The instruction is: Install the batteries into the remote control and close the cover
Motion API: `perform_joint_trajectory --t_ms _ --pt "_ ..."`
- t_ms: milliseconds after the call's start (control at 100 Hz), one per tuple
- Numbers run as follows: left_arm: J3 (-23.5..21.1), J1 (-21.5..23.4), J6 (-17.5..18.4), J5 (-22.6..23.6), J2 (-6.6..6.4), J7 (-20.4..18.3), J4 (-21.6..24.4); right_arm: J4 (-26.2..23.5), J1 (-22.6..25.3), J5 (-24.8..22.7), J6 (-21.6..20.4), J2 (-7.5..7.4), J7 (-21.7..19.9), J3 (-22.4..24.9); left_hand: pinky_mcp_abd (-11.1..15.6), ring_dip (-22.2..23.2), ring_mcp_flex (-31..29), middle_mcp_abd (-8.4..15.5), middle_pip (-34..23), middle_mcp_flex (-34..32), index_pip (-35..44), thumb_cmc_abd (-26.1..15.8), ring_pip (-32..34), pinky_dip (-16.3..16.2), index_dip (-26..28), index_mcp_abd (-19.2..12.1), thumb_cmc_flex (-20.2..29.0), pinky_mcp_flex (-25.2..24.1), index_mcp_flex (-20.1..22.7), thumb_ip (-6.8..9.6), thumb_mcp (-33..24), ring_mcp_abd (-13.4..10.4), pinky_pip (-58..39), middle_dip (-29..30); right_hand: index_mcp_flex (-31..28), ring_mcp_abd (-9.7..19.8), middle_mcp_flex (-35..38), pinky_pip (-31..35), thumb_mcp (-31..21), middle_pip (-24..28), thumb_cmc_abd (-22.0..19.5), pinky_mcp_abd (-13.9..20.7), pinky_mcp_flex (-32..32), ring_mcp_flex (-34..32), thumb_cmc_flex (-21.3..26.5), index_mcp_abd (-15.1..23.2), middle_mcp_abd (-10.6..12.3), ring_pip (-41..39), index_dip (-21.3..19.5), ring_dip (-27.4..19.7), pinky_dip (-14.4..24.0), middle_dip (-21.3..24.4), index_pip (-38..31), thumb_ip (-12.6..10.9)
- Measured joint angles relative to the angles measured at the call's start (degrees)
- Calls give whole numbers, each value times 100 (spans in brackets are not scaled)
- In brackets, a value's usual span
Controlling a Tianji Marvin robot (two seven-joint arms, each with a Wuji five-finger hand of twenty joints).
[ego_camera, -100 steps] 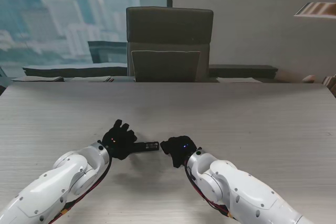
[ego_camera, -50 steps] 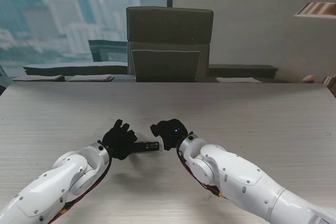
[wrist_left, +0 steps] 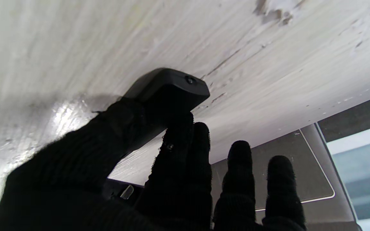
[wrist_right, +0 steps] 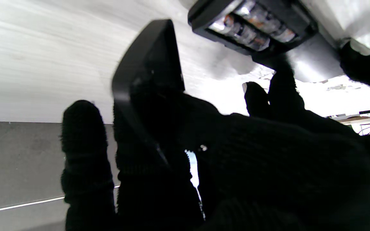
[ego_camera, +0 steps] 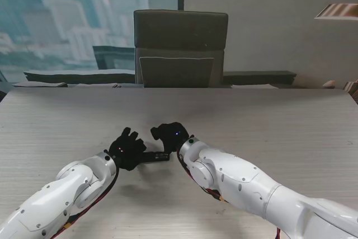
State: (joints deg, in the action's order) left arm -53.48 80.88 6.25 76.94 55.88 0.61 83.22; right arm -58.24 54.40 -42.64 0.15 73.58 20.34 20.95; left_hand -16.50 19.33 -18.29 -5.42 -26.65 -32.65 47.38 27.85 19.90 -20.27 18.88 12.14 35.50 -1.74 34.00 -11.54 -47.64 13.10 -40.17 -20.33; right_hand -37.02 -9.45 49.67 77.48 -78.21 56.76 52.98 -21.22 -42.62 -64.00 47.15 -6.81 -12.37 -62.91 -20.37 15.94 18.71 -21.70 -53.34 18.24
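From the stand camera, the right hand [ego_camera: 169, 135] has swung inward and away from me over the last second; it began nearer to me, beside the free end of the remote control [ego_camera: 157, 156], and now sits just past that end, close to the left hand [ego_camera: 127, 148], which has not shifted and holds the remote's other end above the table [ego_camera: 268, 127]. In the left wrist view the left hand [wrist_left: 114, 166] is clamped on the remote control [wrist_left: 169, 91], thumb and forefinger around its body and the other fingers [wrist_left: 241, 166] spread free past it; the body is held up off the tabletop. In the right wrist view the right hand [wrist_right: 178, 154] is closed on the battery cover [wrist_right: 149, 70], a thin dark plate pinched upright between the fingers, and just beyond its fingertips lies the open battery bay of the remote control [wrist_right: 252, 27] with the batteries [wrist_right: 249, 29] already seated side by side. I judge that loading is done and the move inward brings the cover towards the bay; what remains is laying it flat, lining up its edge, and pressing or sliding it shut while the left hand braces the remote.
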Motion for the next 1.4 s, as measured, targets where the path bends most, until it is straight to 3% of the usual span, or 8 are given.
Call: perform_joint_trajectory --t_ms 390,680,1150,1400 --pt "9 -10 -3 -19 -2 -29 4 589 -251 115 -169 260 184 -296 0 0 0 -1 0 0 0 0 0 0 0 1 3 0 0 0 -3 0 0 0 13 1 6 0 0 39 -70 70 22 3 0 1 0 1 -22 62 0 -2 -63 0" --pt "12 -15 -8 -35 -2 -54 9 739 -300 205 -265 378 187 -391 0 0 0 -1 0 0 0 0 0 0 0 3 4 0 0 0 -3 0 0 0 13 2 6 0 0 52 -70 75 23 4 0 2 0 1 -22 64 0 -4 -66 0" --pt "10 -15 -8 -49 0 -44 2 680 -289 210 -337 409 125 -447 0 0 0 -2 0 0 0 1 0 0 0 3 4 0 0 0 -4 0 0 0 15 -6 2 1 0 98 -141 77 23 18 -15 2 0 1 -23 69 0 -4 -66 0" --pt "8 -15 -7 -50 0 -49 4 638 -260 208 -356 395 68 -461 0 0 0 -2 0 0 0 2 0 0 0 3 4 0 0 0 -4 0 0 0 147 84 -287 1 36 109 -219 78 222 240 -595 5 0 98 -23 211 0 -4 -73 -3"
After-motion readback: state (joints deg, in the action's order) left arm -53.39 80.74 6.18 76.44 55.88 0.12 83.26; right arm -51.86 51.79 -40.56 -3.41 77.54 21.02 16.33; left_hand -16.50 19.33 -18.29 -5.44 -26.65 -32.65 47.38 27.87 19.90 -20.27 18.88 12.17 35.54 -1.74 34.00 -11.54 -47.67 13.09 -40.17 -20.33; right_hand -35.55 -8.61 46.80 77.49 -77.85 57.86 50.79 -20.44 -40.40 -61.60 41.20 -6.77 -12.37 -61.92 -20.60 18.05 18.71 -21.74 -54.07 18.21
